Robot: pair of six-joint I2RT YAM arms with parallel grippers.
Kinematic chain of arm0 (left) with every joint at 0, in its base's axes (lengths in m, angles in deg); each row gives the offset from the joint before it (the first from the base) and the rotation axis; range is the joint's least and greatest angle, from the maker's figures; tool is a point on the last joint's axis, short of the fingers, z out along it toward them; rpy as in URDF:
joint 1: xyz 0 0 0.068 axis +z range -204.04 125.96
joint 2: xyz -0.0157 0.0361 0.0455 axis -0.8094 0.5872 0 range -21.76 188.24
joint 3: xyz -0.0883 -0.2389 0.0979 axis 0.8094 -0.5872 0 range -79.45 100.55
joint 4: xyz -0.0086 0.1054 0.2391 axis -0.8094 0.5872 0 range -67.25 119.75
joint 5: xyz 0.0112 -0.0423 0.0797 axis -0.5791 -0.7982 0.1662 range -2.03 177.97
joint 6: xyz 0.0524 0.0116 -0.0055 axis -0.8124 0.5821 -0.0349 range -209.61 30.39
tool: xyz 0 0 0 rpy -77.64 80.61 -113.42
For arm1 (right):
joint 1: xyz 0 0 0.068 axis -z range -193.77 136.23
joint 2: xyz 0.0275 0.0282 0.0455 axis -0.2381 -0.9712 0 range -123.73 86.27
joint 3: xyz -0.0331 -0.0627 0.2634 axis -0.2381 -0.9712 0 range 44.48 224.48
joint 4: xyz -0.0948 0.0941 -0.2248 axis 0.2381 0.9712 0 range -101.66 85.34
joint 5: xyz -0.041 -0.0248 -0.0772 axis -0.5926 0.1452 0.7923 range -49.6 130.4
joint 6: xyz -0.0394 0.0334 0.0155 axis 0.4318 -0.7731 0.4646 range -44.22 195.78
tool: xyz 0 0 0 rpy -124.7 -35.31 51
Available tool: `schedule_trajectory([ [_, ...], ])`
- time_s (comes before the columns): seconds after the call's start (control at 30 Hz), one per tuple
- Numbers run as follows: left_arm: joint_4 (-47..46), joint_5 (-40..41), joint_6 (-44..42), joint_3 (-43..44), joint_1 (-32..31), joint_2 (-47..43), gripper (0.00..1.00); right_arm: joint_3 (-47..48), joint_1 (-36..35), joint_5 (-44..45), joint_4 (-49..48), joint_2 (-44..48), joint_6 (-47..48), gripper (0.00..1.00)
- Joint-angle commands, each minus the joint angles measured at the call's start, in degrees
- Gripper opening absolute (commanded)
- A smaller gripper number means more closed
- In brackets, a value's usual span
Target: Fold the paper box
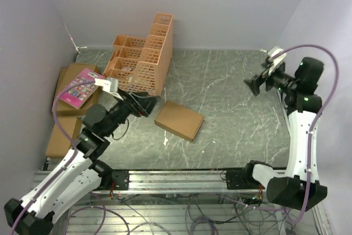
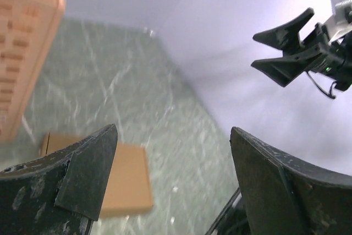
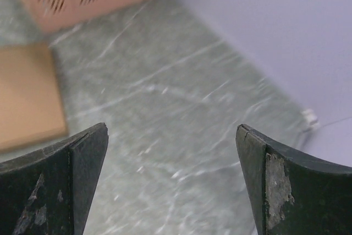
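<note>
- There's the box (image 1: 179,119), just right of the left gripper (image 1: 149,105), long axis far-left to near-right.
- Over on the right gripper (image 1: 250,86): well apart.
- Both jaws wide, empty.

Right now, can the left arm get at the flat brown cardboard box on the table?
Probably yes. The left pincer hangs open beside the flat brown cardboard box, with only bare grey marbled table between them; the orange plastic lattice crate stands behind, out of the way.
</note>
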Motion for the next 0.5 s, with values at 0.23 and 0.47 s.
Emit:
schedule_trajectory([
  [0.23,28.5,1.6,-15.3,43.4,2.9,6.4,0.93,34.0,0.2,0.9,-4.1,-5.5,-35.3,1.00],
  [0.47,36.0,-0.4,-17.7,57.5,2.9,10.9,0.93,40.6,1.4,-0.2,-4.2,-3.3,-39.8,1.00],
])
